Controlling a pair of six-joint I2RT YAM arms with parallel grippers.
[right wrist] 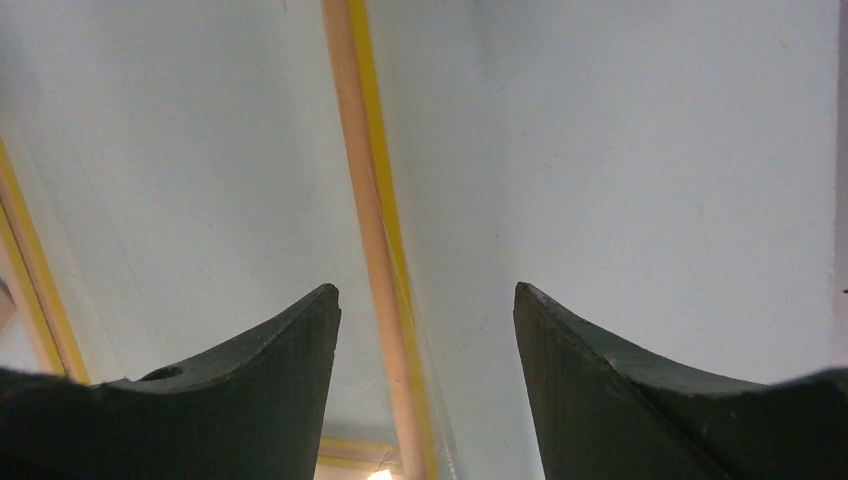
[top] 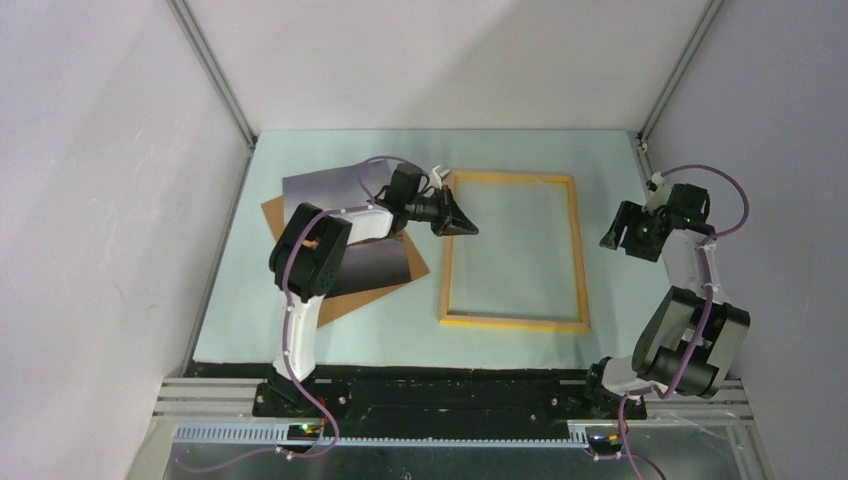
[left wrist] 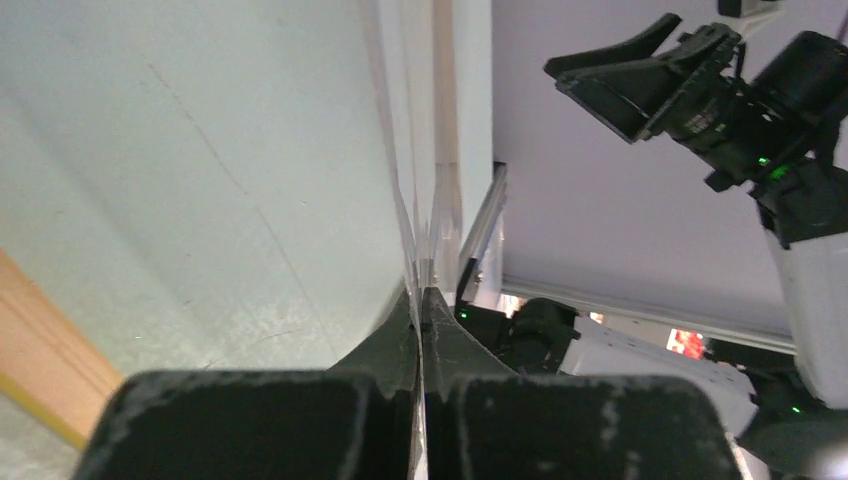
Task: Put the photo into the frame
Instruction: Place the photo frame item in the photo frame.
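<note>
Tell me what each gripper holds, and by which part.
Left gripper is shut on a thin clear sheet, pinching its edge. Right gripper is open over the frame, holding nothing.

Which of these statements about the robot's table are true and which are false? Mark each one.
1. The photo already lies inside the frame. False: it lies on the brown board, left of the frame.
2. The right pincer is open and holds nothing. True.
3. The left pincer is shut on a thin clear sheet. True.
4. The frame stands upright against the back wall. False: it lies flat on the table.
</note>
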